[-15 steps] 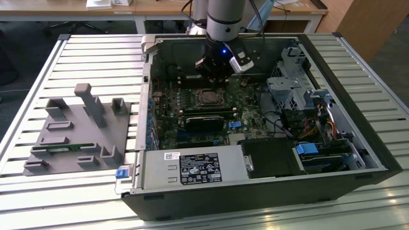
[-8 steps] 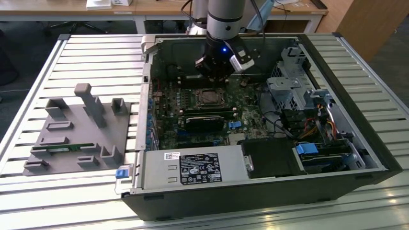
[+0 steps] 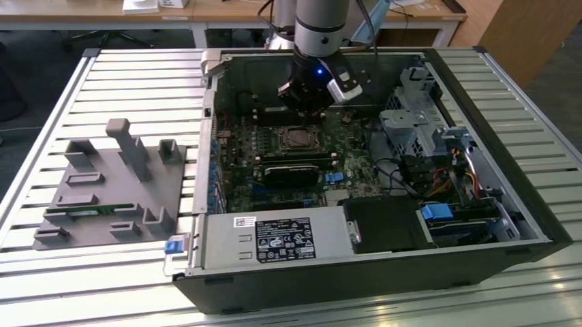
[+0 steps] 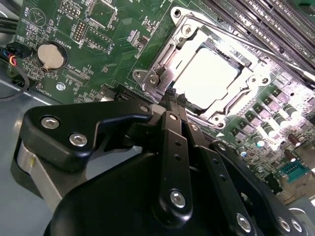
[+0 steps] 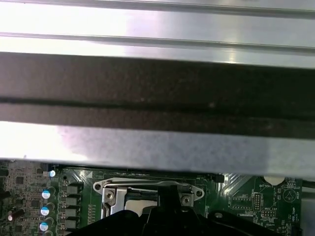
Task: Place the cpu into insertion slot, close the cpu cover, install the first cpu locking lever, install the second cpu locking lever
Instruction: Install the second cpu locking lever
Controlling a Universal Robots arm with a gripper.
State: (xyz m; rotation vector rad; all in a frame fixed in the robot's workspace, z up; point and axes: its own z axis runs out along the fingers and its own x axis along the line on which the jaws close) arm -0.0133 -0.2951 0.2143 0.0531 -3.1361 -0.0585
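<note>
Gripper [image 4: 172,105] fingers together at cpu cover [image 4: 162,64] edge over seated cpu [image 4: 206,73]; slip risks scraping board.

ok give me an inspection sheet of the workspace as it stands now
surface: slatted metal table carrying an open computer case.
job's things: cpu lies in the insertion slot; cpu cover lies flat around it.
clutter: grey holder tray on the exterior view's left; a black card stands on the board.
gripper: gripper sits low at the socket's edge; it is shut.
cables: wire bundle on the exterior view's right inside the case.
surroundings: wooden desk behind the table.
</note>
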